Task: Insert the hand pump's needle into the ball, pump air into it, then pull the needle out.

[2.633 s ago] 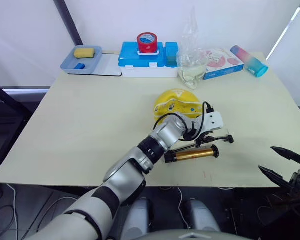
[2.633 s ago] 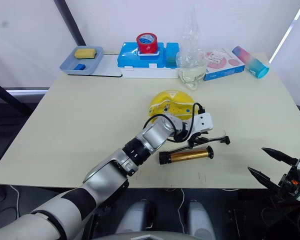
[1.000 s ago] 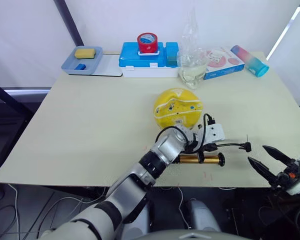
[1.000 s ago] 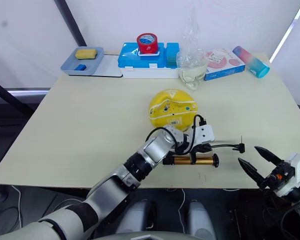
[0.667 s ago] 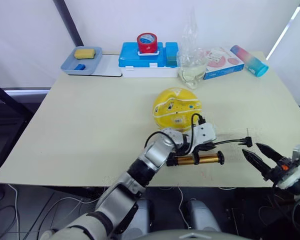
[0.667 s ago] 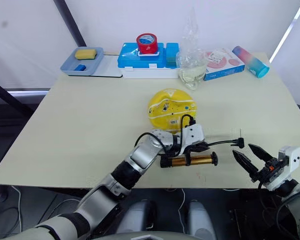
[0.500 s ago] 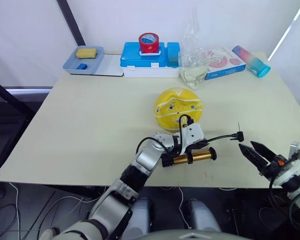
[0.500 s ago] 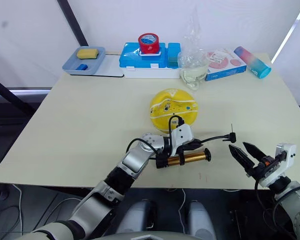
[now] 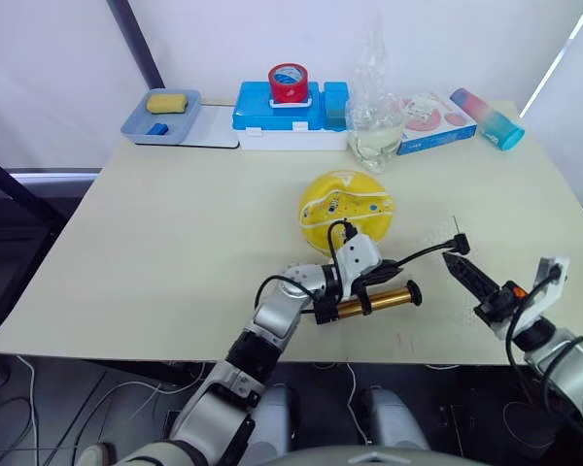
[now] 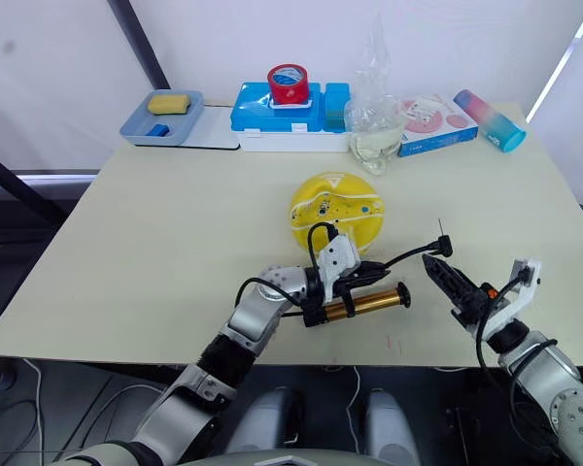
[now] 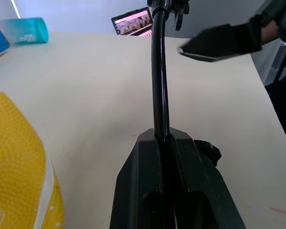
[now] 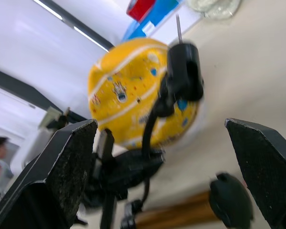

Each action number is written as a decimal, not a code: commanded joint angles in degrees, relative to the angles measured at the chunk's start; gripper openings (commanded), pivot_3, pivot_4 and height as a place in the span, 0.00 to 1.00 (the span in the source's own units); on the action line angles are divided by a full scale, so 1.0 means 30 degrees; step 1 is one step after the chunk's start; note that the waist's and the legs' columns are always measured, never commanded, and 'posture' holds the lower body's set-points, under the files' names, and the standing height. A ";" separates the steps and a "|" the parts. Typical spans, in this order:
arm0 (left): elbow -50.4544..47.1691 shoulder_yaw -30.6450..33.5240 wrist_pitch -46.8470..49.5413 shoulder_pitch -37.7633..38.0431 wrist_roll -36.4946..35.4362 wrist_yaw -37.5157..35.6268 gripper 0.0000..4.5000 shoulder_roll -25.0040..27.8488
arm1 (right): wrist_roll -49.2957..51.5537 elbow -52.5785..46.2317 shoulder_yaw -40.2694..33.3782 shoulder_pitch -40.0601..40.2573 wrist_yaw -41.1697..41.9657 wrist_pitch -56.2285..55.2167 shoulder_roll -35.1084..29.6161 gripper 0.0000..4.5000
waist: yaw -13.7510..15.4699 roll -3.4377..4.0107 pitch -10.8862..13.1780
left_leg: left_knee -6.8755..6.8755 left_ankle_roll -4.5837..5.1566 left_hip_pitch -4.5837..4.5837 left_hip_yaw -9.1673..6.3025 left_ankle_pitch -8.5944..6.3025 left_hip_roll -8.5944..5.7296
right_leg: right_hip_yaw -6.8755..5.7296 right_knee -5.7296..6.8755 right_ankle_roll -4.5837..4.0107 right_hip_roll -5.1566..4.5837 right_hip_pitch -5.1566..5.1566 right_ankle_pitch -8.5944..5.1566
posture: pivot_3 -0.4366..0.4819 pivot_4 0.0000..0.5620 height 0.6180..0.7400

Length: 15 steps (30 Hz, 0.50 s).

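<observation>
The yellow ball (image 9: 346, 206) with white seams rests mid-table. In front of it lies the hand pump (image 9: 374, 302), gold barrel flat on the table. My left gripper (image 9: 377, 276) is shut on the pump's black hose (image 11: 158, 71), which arches up to the right. At the hose's end, the black fitting (image 9: 457, 243) hangs in the air with the needle (image 12: 178, 27) pointing up. My right gripper (image 9: 455, 266) is open, its tips just below and short of the fitting, not touching it.
Along the far edge stand a grey tray (image 9: 136, 124) with a yellow sponge, a blue box (image 9: 257, 112) topped by a red tape roll, a clear plastic bag (image 9: 373, 116), a pink-and-white carton (image 9: 429, 121) and a teal-pink tumbler (image 9: 484, 117).
My right gripper has come in from the table's front right corner up to the fitting. The left gripper drew back left a little, still holding the hose, and the fitting rose.
</observation>
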 commanded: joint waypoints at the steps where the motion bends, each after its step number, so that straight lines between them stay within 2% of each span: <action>1: -0.0319 0.0017 -0.0769 -0.0457 -0.0487 -0.0365 0.02 -0.0104 | 0.0768 -0.0303 -0.0108 -0.0385 -0.0279 -0.0046 -0.0025 1.00 | -0.0005 0.0000 0.0000 | -0.0001 0.0000 0.0000 0.0000 0.0000 0.0000 | -0.0001 0.0000 0.0000 0.0000 0.0000 0.0000 | 0.48 0.27 1.00; 15: -0.0194 -0.0046 -0.0917 -0.0521 -0.0491 -0.0844 0.02 0.0008 | 0.1456 0.0375 -0.1016 -0.0638 0.0146 -0.0176 -0.1233 1.00 | -0.0021 0.0000 0.0000 | -0.0001 0.0001 -0.0002 -0.0006 0.0000 0.0000 | -0.0004 -0.0002 0.0002 0.0003 0.0000 0.0000 | 0.48 0.27 1.00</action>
